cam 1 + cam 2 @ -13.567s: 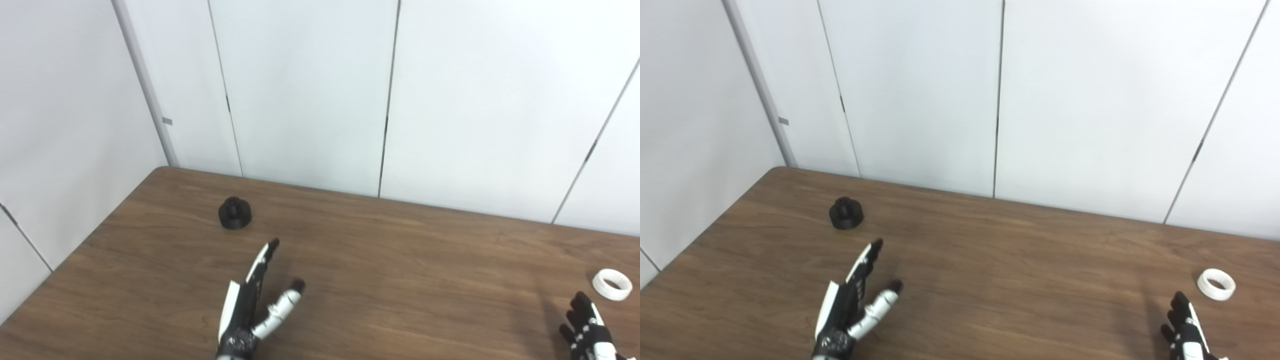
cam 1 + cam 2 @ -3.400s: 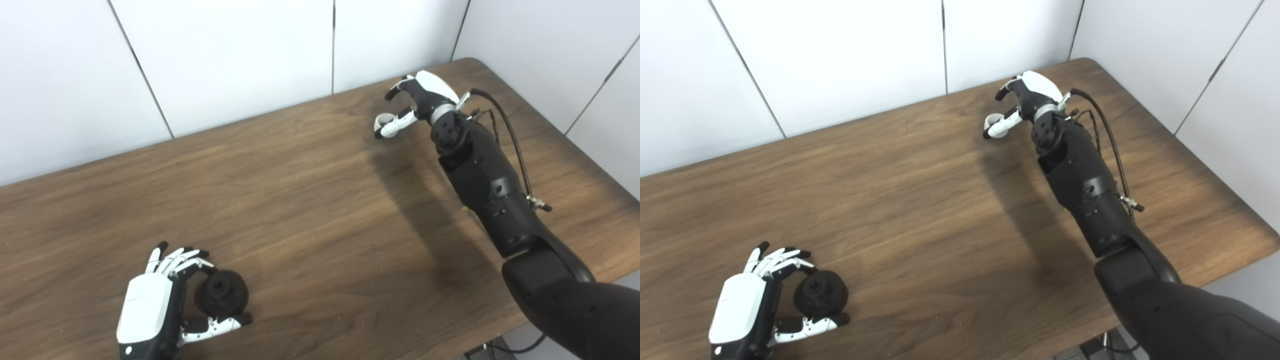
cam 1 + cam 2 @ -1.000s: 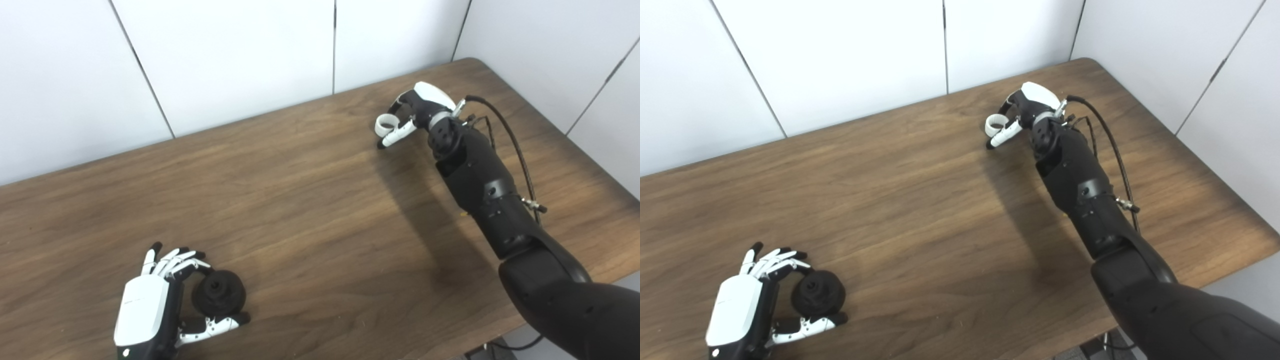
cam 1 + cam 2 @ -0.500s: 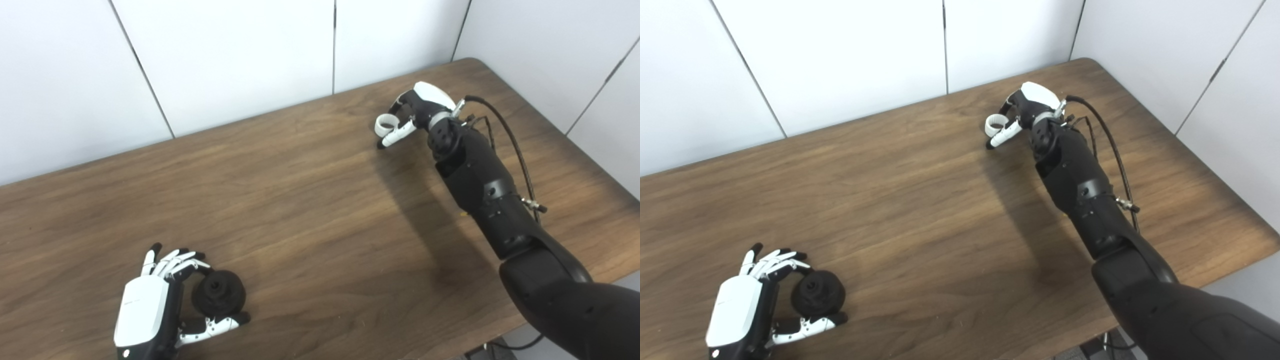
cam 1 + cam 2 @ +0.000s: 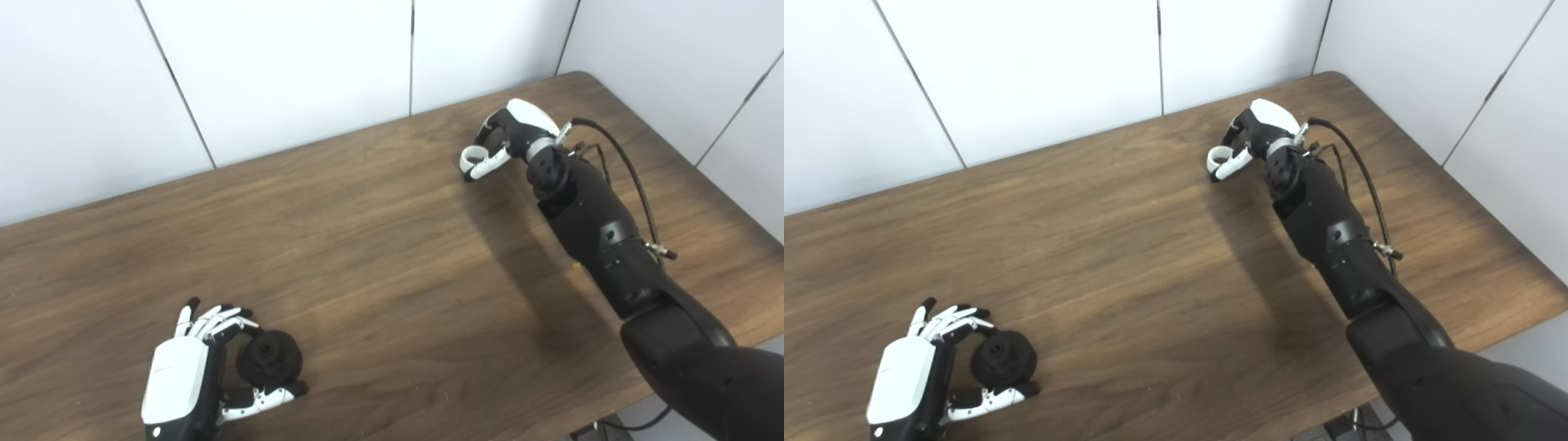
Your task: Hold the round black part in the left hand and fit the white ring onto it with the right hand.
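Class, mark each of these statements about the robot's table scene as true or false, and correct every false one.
1. The left hand grips the round black part. True.
2. The white ring already sits on the black part. False: the right hand holds it, far across the table.
3. The right hand is open. False: it is shut on the ring.
4. A black cable runs along the right forearm. True.

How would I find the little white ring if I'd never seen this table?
Look to the far right end of the brown table, near the wall. The right robot hand pinches the white ring there: the only small white hoop, unlike the black part opposite.
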Controlling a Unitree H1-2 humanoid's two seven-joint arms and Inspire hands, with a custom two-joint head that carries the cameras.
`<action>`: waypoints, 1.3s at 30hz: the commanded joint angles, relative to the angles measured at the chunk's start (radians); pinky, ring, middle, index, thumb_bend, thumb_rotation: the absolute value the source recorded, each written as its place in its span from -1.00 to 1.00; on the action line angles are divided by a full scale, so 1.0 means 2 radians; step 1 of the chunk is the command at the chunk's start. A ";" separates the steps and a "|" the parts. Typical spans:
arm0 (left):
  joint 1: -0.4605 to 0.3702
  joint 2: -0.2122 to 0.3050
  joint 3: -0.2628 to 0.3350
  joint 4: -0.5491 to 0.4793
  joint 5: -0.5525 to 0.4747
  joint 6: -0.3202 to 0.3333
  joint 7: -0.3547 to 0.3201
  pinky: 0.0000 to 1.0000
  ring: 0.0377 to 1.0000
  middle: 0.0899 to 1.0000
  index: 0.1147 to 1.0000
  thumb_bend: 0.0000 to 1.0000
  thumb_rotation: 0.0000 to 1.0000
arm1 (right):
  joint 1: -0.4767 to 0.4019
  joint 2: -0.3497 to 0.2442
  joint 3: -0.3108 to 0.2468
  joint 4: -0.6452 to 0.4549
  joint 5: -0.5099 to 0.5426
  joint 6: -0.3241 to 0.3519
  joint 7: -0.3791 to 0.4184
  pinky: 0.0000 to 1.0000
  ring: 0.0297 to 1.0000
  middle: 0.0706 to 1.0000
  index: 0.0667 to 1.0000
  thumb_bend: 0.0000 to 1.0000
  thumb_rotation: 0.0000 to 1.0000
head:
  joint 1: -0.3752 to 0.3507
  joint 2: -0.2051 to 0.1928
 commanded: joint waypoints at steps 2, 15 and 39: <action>-0.004 0.000 -0.002 0.001 0.006 0.002 0.001 1.00 0.67 0.46 -0.17 0.05 -0.90 | -0.002 -0.022 0.003 -0.007 -0.002 0.001 -0.008 1.00 0.89 0.57 -0.10 0.05 -0.73 | 0.001 0.000; -0.006 -0.010 -0.010 0.001 0.018 0.014 0.000 1.00 0.68 0.46 -0.17 0.05 -0.90 | 0.021 -0.042 0.023 -0.101 0.032 -0.016 0.010 1.00 0.99 0.65 -0.10 0.04 -0.73 | 0.045 0.001; -0.010 -0.035 -0.037 0.008 0.048 0.037 0.003 1.00 0.72 0.49 -0.16 0.05 -0.89 | 0.060 -0.020 0.095 -0.323 0.030 -0.018 0.090 0.92 0.92 0.58 -0.10 0.04 -0.74 | 0.153 0.009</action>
